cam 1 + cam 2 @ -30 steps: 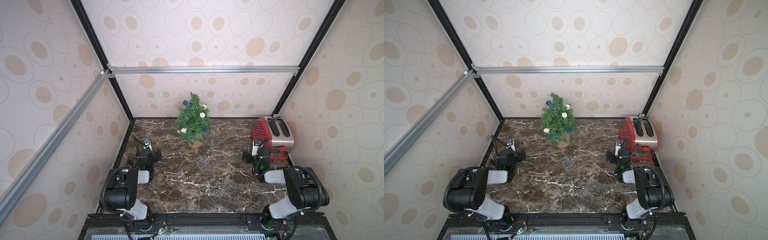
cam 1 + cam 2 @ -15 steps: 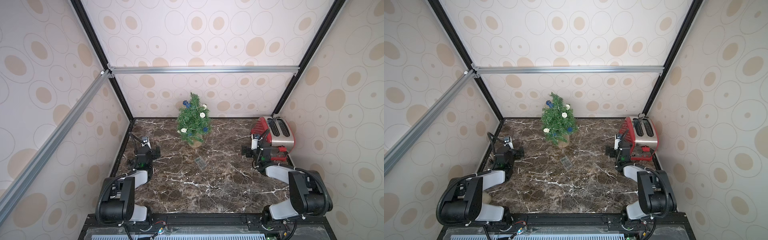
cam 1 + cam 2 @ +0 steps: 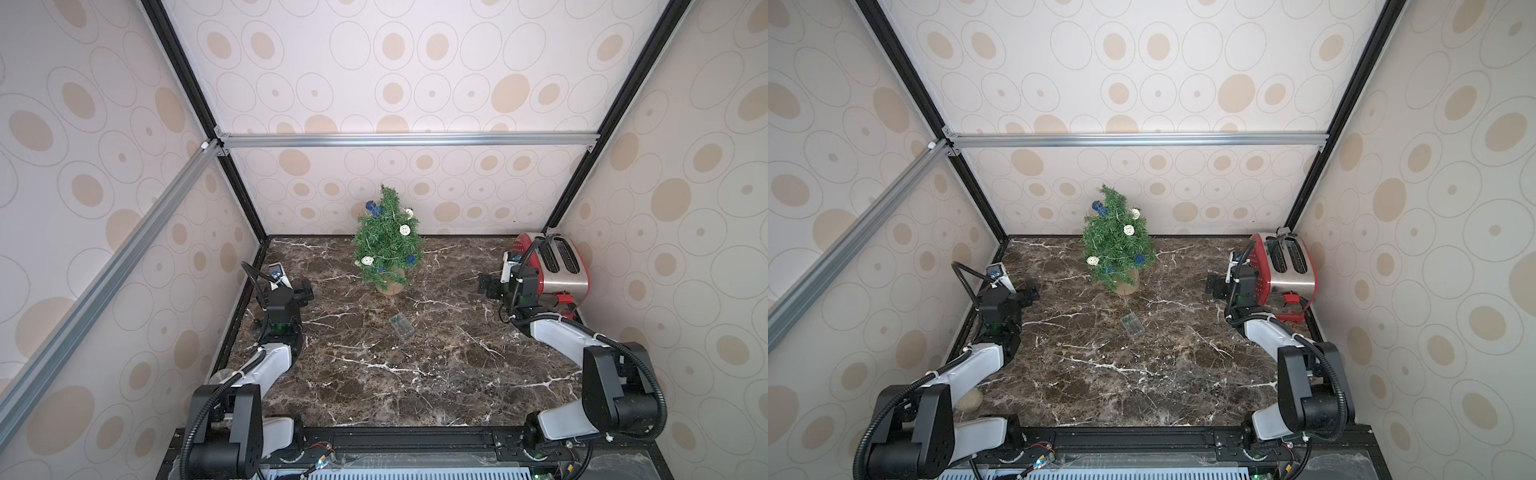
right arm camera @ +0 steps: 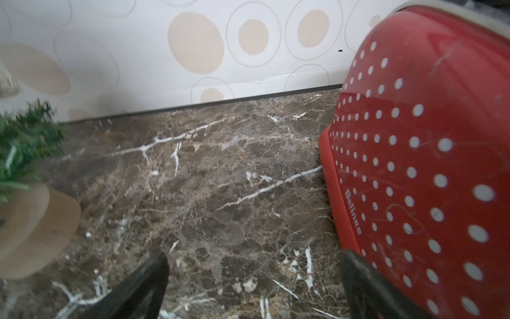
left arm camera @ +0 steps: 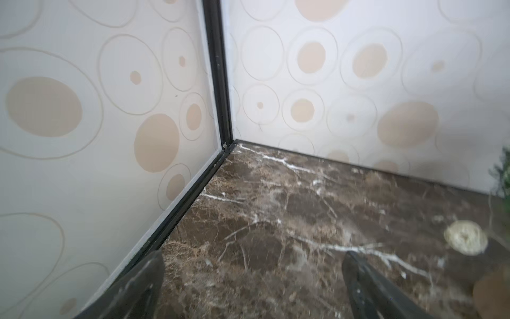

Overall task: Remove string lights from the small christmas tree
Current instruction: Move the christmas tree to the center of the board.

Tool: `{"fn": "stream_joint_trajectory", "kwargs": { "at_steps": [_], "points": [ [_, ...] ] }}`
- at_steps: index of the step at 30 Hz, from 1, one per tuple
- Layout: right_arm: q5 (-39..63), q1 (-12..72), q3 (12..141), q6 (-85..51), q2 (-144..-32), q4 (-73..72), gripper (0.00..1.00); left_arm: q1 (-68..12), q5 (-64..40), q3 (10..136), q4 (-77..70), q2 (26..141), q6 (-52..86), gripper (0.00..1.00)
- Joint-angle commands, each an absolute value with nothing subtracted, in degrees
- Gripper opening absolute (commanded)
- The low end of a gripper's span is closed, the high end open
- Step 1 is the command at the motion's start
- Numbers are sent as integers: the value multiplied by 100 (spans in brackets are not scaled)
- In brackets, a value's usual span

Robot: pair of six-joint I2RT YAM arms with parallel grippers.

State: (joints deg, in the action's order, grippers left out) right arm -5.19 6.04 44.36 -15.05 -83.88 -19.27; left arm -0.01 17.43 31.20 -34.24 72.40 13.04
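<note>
The small christmas tree (image 3: 388,245) (image 3: 1117,245) stands in its tan pot at the back middle of the marble table. The string lights (image 3: 404,229) (image 3: 1128,229) wind round it, with cream and blue balls among the branches. Their clear battery box (image 3: 401,324) (image 3: 1132,325) lies on the table in front of the pot. My left gripper (image 3: 305,291) (image 3: 1030,296) (image 5: 254,259) is open and empty, left of the tree near the wall. My right gripper (image 3: 486,286) (image 3: 1212,286) (image 4: 255,256) is open and empty beside the toaster. A cream ball (image 5: 465,240) shows in the left wrist view.
A red toaster (image 3: 557,266) (image 3: 1287,266) (image 4: 427,165) stands at the back right, close against my right gripper's outer finger. Patterned walls with black frame posts (image 5: 220,82) close in the table on three sides.
Both arms have drawn their elbows back toward the front edge, raising the grippers. The tree, lights and battery box have not moved.
</note>
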Motion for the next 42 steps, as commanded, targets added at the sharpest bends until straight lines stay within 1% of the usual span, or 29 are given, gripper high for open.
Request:
{"fn": "stream_joint_trajectory", "kwargs": {
  "at_steps": [1,2,4,5,8,9,11,12,14,15,17,18,19,23,25,26,29,30,33,35,37,42],
  "points": [
    [-254,427,4633,-3388,-8369,-1976,98,-16,1782,4003,-2407,7250,2562,99],
    [221,342,4572,-3596,-8485,-2300,99,-12,1303,4028,-2505,7260,2535,99],
    [938,252,4567,-3905,-8769,-2817,99,-16,2,3868,-3158,7234,2234,100],
    [1230,251,4647,-3986,-8918,-2855,98,-12,-374,3801,-3497,7242,2265,99],
    [2165,253,5232,-3912,-9339,-2222,99,-12,-217,3823,-3712,7210,2859,99],
    [2319,265,5388,-3881,-9448,-2021,99,-11,-120,3823,-3753,7147,3044,99],
    [2556,271,5418,-3947,-9589,-2179,99,-12,154,3695,-3958,6991,3419,99],
    [2583,272,5383,-4001,-9621,-2291,99,-16,496,3589,-3964,6888,3827,99],
    [2685,276,5377,-4068,-9702,-2434,99,10,1483,3652,-3048,6666,4988,100],
    [2773,279,5419,-4106,-9768,-2428,99,120,1311,3882,-2435,6615,5008,99],
    [3007,293,5528,-4230,-9954,-2461,98,182,616,4581,-1415,6831,4491,99],
    [3169,309,5596,-4288,-10076,-2523,98,180,500,4912,-927,7038,4486,99],
    [3267,329,5643,-4352,-10181,-2559,99,185,388,5053,-740,7200,4587,99],
    [3483,530,5925,-4610,-10663,-2597,98,108,-326,4882,-1511,7770,5311,99],
    [3633,692,6112,-4690,-10897,-2626,91,4,-552,5173,-1133,8098,5373,98],
    [3672,791,6204,-4738,-11013,-2631,85,-51,-733,5435,-830,8337,5296,90],
    [3796,1076,6553,-5042,-11447,-2726,68,-264,-769,5770,-619,8969,5319,89],
    [3882,1171,6702,-5233,-11638,-2844,62,-310,-939,5746,-818,9137,5673,77],
    [4026,1368,7036,-5843,-12174,-3367,51,-330,-1137,5779,-1429,9747,6344,62],
    [4043,1463,7282,-6156,-12506,-3559,48,-329,-1137,5928,-1429,10172,6375,62],
    [4045,1530,7554,-6252,-12758,-3541,47,-342,-1258,6109,-1772,10537,6726,59],
    [3962,1573,8109,-6616,-13313,-3602,47,-343,-1395,6587,-2038,11474,6967,62]
  ]
}}
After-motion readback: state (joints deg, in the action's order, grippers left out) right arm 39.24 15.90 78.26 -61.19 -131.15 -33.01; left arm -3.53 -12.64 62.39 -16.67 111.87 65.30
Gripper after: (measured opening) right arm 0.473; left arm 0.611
